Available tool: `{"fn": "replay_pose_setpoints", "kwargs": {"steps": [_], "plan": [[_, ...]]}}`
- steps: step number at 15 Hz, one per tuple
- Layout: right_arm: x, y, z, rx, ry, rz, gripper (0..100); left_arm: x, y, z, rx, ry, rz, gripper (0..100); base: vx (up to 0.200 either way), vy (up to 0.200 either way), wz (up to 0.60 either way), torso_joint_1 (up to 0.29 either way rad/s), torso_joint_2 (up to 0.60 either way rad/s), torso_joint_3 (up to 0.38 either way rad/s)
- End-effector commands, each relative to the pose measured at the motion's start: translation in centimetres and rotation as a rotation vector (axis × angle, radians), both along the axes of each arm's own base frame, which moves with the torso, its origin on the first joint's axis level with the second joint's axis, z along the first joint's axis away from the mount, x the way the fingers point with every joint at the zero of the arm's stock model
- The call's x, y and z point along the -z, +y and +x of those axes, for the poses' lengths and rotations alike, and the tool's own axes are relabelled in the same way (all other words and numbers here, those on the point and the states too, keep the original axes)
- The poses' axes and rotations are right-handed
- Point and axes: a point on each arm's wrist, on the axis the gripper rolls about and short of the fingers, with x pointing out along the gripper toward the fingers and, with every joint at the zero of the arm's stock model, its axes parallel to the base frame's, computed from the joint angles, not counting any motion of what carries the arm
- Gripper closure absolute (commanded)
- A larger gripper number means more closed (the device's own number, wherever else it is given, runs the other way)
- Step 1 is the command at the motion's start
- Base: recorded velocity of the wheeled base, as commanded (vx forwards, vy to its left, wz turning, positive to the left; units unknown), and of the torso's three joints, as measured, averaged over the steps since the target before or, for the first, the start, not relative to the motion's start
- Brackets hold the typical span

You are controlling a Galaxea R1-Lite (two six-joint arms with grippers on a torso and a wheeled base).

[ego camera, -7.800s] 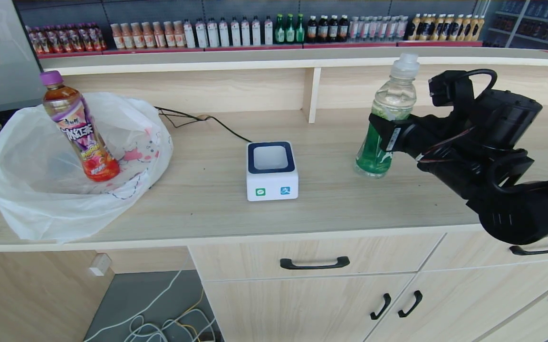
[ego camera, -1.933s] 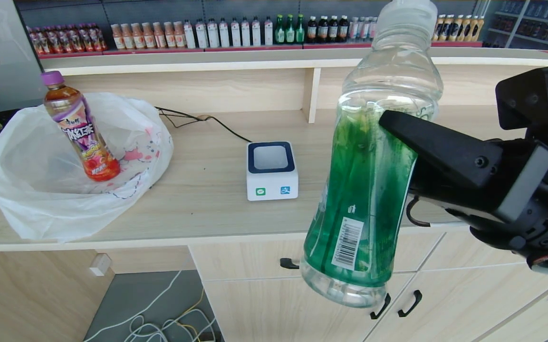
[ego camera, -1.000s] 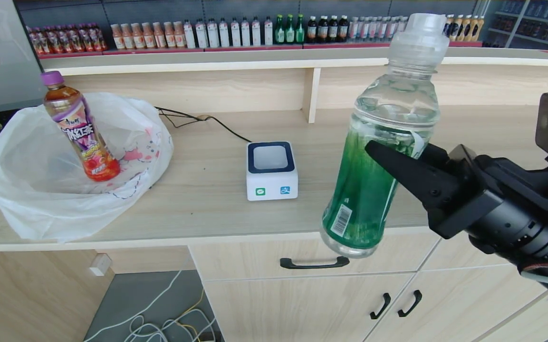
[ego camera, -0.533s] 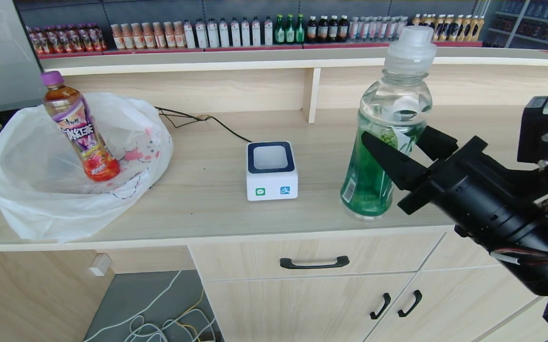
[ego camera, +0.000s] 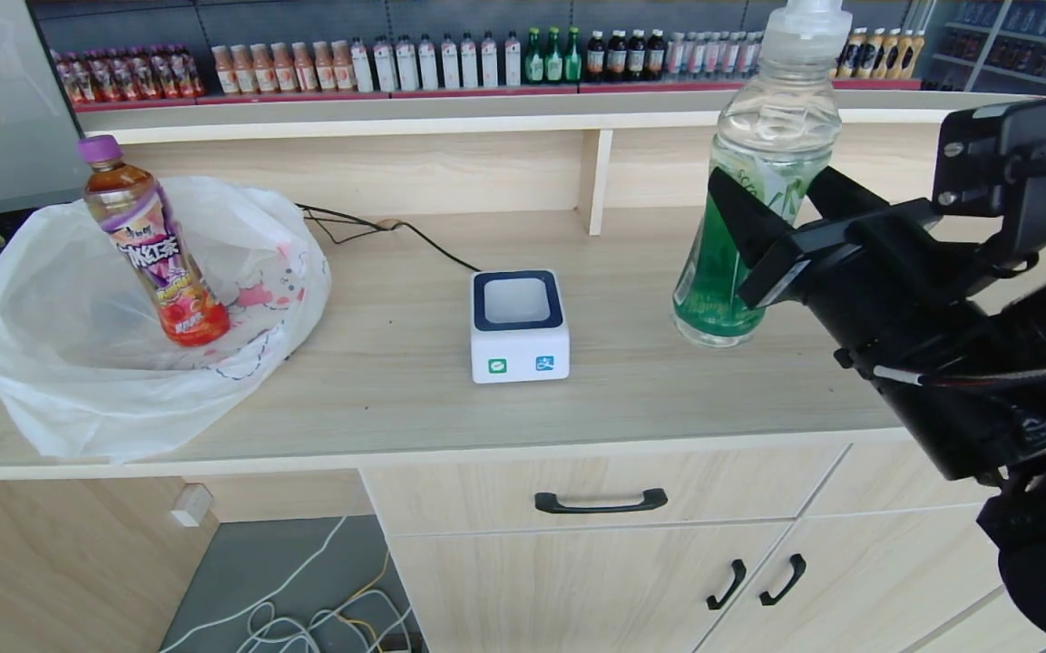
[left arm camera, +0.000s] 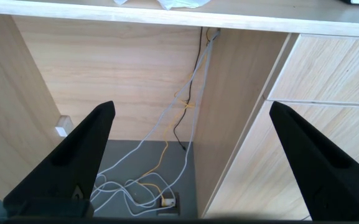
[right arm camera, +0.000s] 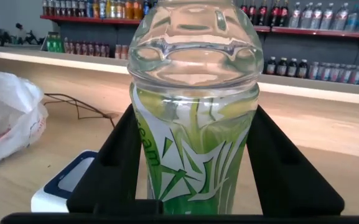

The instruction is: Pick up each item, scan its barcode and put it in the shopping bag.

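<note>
The right gripper (ego camera: 763, 195) is closed on the green bottle (ego camera: 711, 272), which is upright just right of the scanner (ego camera: 519, 325), its base well clear of the counter (ego camera: 395, 399). If the barcode is not turned to the scanner window, the scan may fail. The smooth bottle could twist in the jaws, or knock the tea bottle (ego camera: 152, 245) in the bag (ego camera: 78, 381). The left gripper (left arm camera: 190, 109) is held open in front of the counter.

Bright, even indoor light; faint soft shadows on counter (ego camera: 395, 390); highlights on bottle (ego camera: 772, 118) shoulder; head view edges bowed.
</note>
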Motion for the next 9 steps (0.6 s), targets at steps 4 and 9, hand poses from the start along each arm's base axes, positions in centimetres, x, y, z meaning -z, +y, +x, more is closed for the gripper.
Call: {"fn": "replay_pose_setpoints", "kwargs": {"steps": [4,9], "plan": [[0.0,0.7,2.5,0.024,-0.007,0.01,100,0.0,0.0,0.0,-0.001,0.001,0.0,0,0.0,0.0,0.0,0.0,0.0,0.0],[0.0,0.1,2.9,0.032,-0.001,0.039,100,0.0,0.0,0.0,0.0,0.001,-0.002,0,0.0,0.04,0.0,0.0,0.0,0.0]]}}
